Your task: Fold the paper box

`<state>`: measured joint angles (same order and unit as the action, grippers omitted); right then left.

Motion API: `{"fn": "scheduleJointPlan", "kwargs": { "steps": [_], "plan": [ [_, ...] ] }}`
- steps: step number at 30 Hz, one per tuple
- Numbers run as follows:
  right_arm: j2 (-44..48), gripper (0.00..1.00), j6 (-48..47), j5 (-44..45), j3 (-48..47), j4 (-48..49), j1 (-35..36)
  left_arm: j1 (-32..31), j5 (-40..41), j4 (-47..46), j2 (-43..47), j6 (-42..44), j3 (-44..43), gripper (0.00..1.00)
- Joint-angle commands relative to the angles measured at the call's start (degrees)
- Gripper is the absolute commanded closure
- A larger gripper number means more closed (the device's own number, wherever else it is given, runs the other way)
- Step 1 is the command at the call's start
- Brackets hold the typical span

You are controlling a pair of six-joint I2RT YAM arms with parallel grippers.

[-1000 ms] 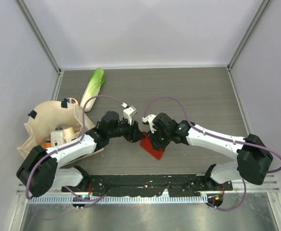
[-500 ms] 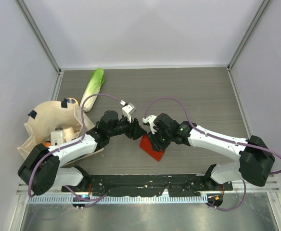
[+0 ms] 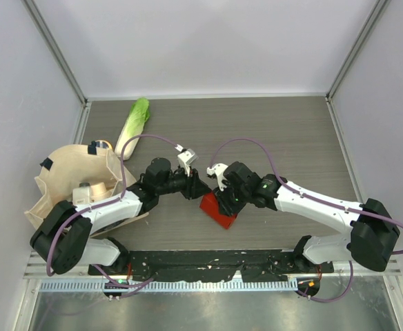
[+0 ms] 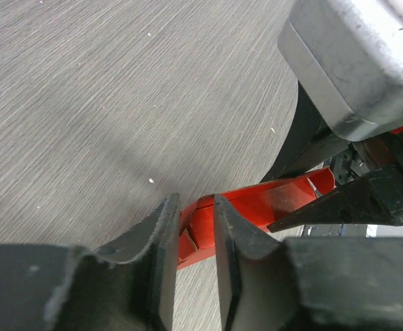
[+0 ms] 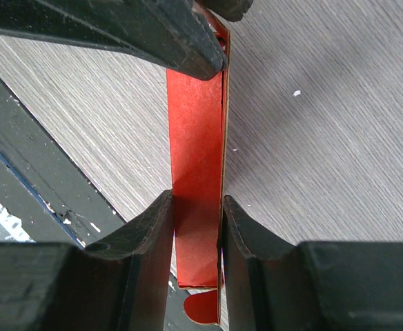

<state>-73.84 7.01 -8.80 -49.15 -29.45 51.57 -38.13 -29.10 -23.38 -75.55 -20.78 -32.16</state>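
Note:
The paper box point(image 3: 219, 215) is a bright red, narrow folded card piece held above the wooden table between both arms. My right gripper point(image 3: 221, 201) is shut on its long sides; the right wrist view shows the red strip point(image 5: 196, 138) pinched between both pads, gripper point(image 5: 196, 207). My left gripper point(image 3: 201, 190) meets the box's other end. Seen from the left wrist, its jaws point(image 4: 191, 212) stand narrow around the red end corner point(image 4: 270, 201), both pads against the card. The left fingers hide the box's far end in the right wrist view.
A beige tote bag point(image 3: 63, 187) with several items inside lies at the left. A long green cabbage point(image 3: 133, 124) lies behind it. The black mounting rail point(image 3: 208, 262) runs along the near edge. Grey walls enclose the table on three sides.
My left jaws have narrowed onto the box's end. The right gripper has kept its hold, and the box has barely moved.

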Motion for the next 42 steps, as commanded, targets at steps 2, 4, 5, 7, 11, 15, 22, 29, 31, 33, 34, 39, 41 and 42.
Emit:
{"fn": "scheduleJointPlan", "kwargs": {
  "steps": [2, 4, 5, 7, 11, 15, 22, 29, 31, 33, 34, 39, 41, 42],
  "plan": [
    [0.8, 0.88, -0.5, 0.0, -0.6, 1.9, 0.0, 0.2, -1.5, -3.3, 0.1, 0.0, -1.2, 0.75],
    [0.9, 0.88, -0.6, -0.2, -0.6, 1.9, 0.0, 0.2, -1.7, -3.2, 0.0, -0.1, -1.2, 0.78],
    [0.9, 0.88, -0.4, -0.2, -0.7, 2.0, 0.0, 0.2, -2.1, -3.1, 0.0, -0.1, -1.3, 0.8],
    [0.9, 0.88, -0.5, -0.2, -0.6, 2.0, 0.0, 0.2, -2.1, -2.6, 0.0, 0.0, -1.4, 0.79],
    [0.8, 0.88, -0.4, -0.1, -0.7, 2.1, 0.0, 0.2, -1.6, -0.4, 0.2, 0.6, -1.9, 0.76],
    [0.7, 0.89, -0.4, -0.2, -0.9, 2.1, -0.1, -0.3, 0.2, 1.7, 0.8, 1.7, -2.3, 0.8],
    [0.2, 0.89, 0.4, 2.3, -1.2, 2.8, 0.1, -1.5, 2.8, 3.5, 1.5, 2.4, -3.3, 1.0],
    [-1.1, 0.88, 1.6, 8.5, -2.2, 4.2, 0.0, -3.3, 8.5, 3.1, 0.9, 2.2, -2.6, 1.0],
    [-1.3, 0.89, 2.3, 10.8, -2.2, 4.8, 0.1, -4.1, 10.1, 2.6, 0.8, 1.5, -1.9, 1.0],
    [-1.6, 0.89, 2.8, 13.6, -2.0, 4.9, 0.1, -4.7, 13.1, 2.0, 0.9, 1.3, -1.2, 1.0],
    [-1.7, 0.89, 3.0, 14.7, -1.9, 5.1, 0.1, -5.2, 14.3, 1.7, 0.9, 0.7, -0.5, 1.0],
    [-3.0, 0.89, 3.8, 15.8, -1.7, 6.0, 0.1, -6.4, 18.6, -1.1, 0.0, -0.8, 1.6, 1.0],
    [-3.0, 0.89, 3.7, 15.6, -1.5, 6.2, 0.1, -6.5, 19.3, -2.5, -0.5, -0.8, 2.5, 1.0],
    [-3.1, 0.89, 3.7, 15.5, -1.3, 6.4, 0.0, -6.6, 19.6, -2.8, -0.7, -0.8, 2.7, 1.0]
  ]
}}
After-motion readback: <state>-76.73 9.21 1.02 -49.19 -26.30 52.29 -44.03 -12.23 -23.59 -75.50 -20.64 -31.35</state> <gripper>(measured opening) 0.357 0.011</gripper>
